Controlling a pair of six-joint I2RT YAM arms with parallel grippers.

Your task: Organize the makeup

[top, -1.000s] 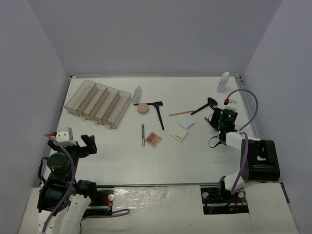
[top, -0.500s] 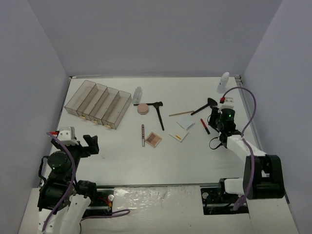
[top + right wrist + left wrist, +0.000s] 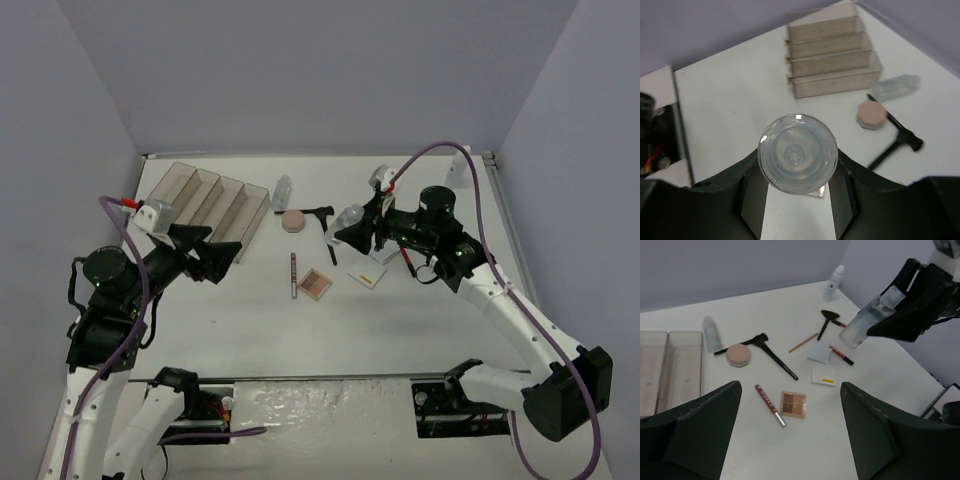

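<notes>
R end effector (image 3: 351, 233) is pinched on the clear bottle (image 3: 350, 217), which is held tilted, off the table (image 3: 240, 320). L end effector (image 3: 216, 258) is spread wide w/ nothing in it, just beside the organizer tray (image 3: 190, 200). Compact (image 3: 292, 221), palette (image 3: 315, 284), pencil (image 3: 293, 276) & pads (image 3: 368, 277) are seen lying mid-table.

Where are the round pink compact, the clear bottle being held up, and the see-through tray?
round pink compact (image 3: 738, 354): left wrist view, middle of its top.
clear bottle (image 3: 797, 154): right wrist view, round end facing the camera.
clear tray (image 3: 834, 86): right wrist view, its nearest long wall.
</notes>
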